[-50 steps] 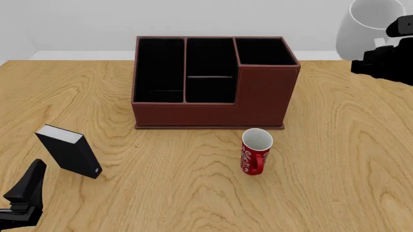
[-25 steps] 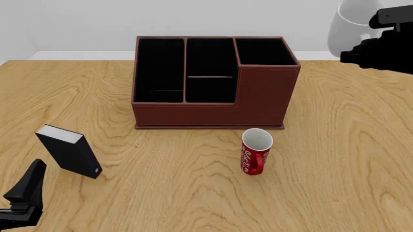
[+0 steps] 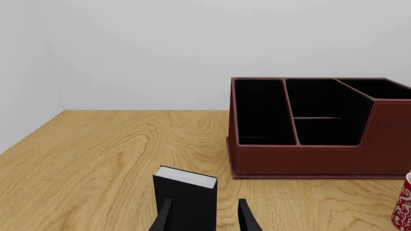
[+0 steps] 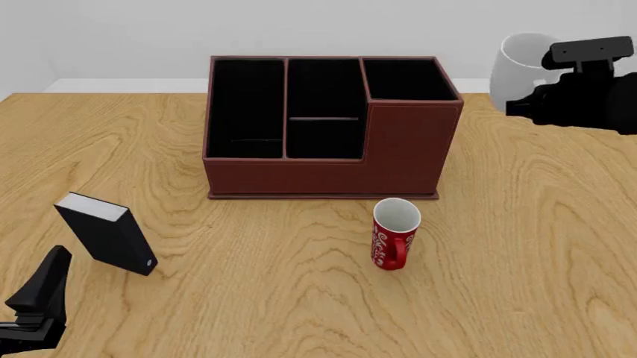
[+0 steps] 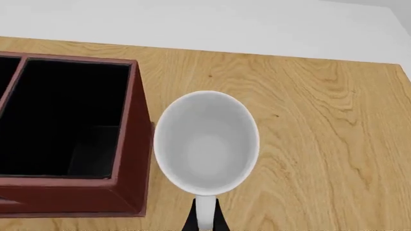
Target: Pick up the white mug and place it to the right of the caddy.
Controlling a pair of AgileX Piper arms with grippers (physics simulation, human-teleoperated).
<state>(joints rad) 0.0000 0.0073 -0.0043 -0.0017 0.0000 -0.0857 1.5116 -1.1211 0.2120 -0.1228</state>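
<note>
The right gripper (image 4: 542,95) pinches the white mug (image 4: 521,61) by its handle, holding it upright in the air with the caddy (image 4: 329,130) just to the gripper's left and the red mug (image 4: 395,233) well nearer the camera. The left gripper (image 3: 204,216) rests low with its fingers spread, the black box (image 3: 185,197) standing just ahead of them.

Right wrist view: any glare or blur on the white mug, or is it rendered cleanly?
Right wrist view: the white mug is sharp, evenly lit, no glare, soft shading inside. Front view: crisp too, though the mug's pale body nearly blends into the wall. Left wrist view: sharp; the caddy compartments render flat black.
</note>
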